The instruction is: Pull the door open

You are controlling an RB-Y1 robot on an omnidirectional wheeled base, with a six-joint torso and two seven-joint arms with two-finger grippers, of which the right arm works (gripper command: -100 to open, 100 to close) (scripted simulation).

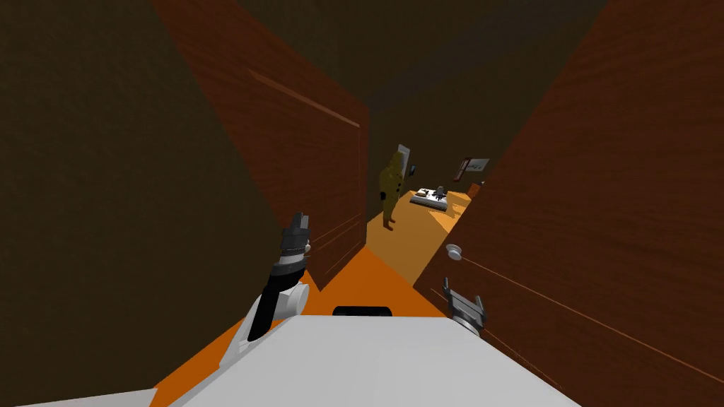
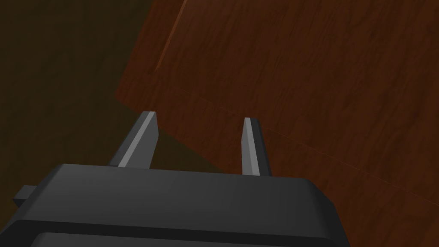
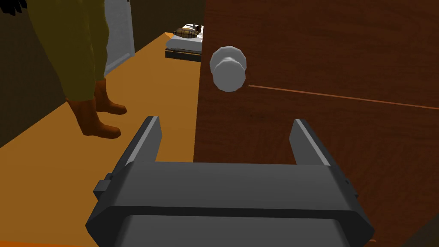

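Right wrist view: the figure in yellow (image 3: 81, 64) is cut off at the thighs, so just legs and brown boots show. The door (image 3: 321, 64) runs out of frame on the right, top and hinge side cut off. Head view: things on the far bed (image 1: 423, 201) are too small to tell. Same for the frame (image 1: 475, 165) on the far wall and the small dark item (image 1: 412, 169) beside the figure.

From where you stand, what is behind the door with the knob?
Past the edge of the door: an orange floor, a figure in yellow with brown boots, and a low bed. The door covers the rest of that room.
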